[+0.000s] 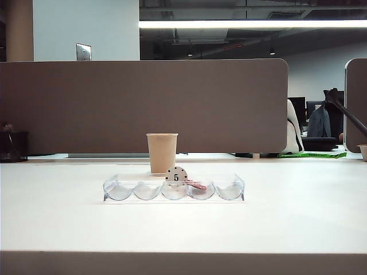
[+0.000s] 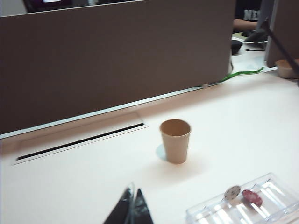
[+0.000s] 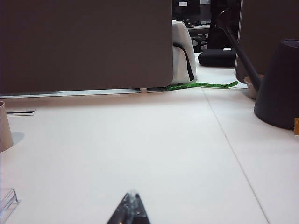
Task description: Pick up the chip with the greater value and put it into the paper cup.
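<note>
Chips visible—still in clear tray, paper cup [image 2: 175, 140] just ahead of left gripper [image 2: 132, 207], jaws closed empty; right gripper [image 3: 131, 210] closed, cup off to its side; pick and place still seem left.
</note>
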Available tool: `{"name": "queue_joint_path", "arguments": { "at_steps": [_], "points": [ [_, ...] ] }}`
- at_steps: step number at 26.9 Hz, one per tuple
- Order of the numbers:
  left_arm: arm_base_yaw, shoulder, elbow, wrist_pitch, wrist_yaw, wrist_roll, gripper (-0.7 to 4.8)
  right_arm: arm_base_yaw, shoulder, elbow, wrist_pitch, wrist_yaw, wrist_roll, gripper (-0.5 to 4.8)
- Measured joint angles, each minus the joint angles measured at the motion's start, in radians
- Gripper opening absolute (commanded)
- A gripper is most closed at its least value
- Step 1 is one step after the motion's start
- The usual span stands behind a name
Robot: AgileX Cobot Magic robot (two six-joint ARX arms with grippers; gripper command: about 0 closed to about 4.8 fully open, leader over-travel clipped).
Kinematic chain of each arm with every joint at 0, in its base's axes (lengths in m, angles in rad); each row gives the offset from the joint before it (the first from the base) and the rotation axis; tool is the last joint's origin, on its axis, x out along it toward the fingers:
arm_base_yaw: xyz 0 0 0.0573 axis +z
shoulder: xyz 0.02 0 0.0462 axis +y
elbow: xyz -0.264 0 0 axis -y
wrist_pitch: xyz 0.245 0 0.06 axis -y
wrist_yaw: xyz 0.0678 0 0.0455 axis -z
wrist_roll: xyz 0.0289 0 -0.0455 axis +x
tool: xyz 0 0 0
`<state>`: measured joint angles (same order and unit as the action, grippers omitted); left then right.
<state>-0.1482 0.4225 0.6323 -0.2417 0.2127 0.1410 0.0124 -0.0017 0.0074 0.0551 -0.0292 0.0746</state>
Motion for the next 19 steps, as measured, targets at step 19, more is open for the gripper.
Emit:
{"name": "queue_joint_path", "arguments": {
  "at_steps": [19],
  "points": [
    [-0.001, -0.418, -0.252, -0.164, -0.148, -0.022, -0.06, 0.0, 0.0, 0.0, 0.011, -0.091, 0.01, -0.05]
  ]
}}
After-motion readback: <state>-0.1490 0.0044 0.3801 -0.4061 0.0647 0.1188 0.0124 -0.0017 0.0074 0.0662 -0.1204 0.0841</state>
